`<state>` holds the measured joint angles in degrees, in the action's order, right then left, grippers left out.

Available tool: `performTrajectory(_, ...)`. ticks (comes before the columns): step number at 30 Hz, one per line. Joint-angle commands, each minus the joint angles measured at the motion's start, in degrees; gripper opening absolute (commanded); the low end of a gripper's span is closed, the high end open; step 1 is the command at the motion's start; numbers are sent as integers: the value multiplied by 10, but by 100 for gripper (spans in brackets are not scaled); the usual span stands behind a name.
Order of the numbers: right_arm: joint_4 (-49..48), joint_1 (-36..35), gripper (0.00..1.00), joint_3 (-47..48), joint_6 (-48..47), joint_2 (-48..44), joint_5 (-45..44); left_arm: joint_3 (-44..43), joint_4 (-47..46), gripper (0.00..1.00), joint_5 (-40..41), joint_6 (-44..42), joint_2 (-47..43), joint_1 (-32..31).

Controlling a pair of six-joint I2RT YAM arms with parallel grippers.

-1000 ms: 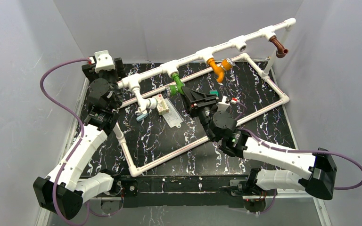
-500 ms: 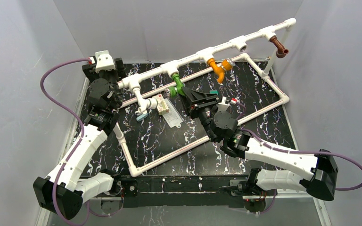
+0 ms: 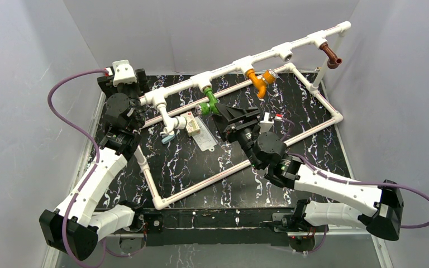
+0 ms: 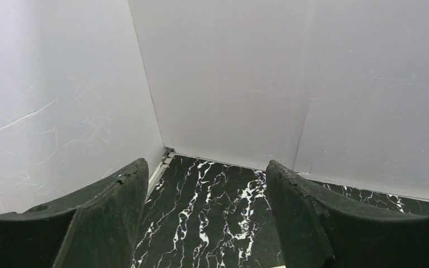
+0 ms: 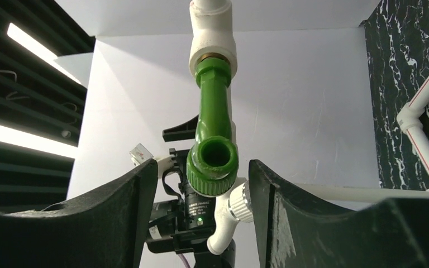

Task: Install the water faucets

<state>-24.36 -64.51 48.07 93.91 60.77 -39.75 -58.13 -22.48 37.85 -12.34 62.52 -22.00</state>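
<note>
The water faucets hang from a long white pipe [image 3: 246, 58]: a white one [image 3: 170, 120], a green one [image 3: 209, 102], an orange one [image 3: 258, 80] and a brown one [image 3: 329, 54]. My right gripper [image 3: 230, 116] is open just right of the green faucet. In the right wrist view the green faucet [image 5: 212, 111] hangs from its white tee socket [image 5: 212, 42], its round mouth between my right gripper [image 5: 202, 164] fingers with a gap on each side. My left gripper [image 3: 124, 79] is at the back left corner; in the left wrist view it [image 4: 205, 167] stands open over bare black marble.
A white pipe frame [image 3: 218, 176] lies on the black marble table. A small flat teal piece [image 3: 167, 138], a small labelled box [image 3: 192, 124] and a flat white tag [image 3: 204, 139] lie under the pipe. One tee socket [image 3: 285, 53] holds no faucet. Grey walls enclose the table.
My right gripper's jaws have opened off the green faucet, and the wrist has drawn back slightly toward the near right. The left arm has not moved.
</note>
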Motion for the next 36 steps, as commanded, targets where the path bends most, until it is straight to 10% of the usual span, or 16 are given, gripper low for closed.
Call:
performTrajectory(1, -10, -1, 69, 2, -111, -40, 34, 91, 248, 74, -27, 9, 58, -20)
performTrajectory(36, 303, -1, 75, 180, -1218, -147, 263, 87, 251, 74, -32, 10, 65, -20)
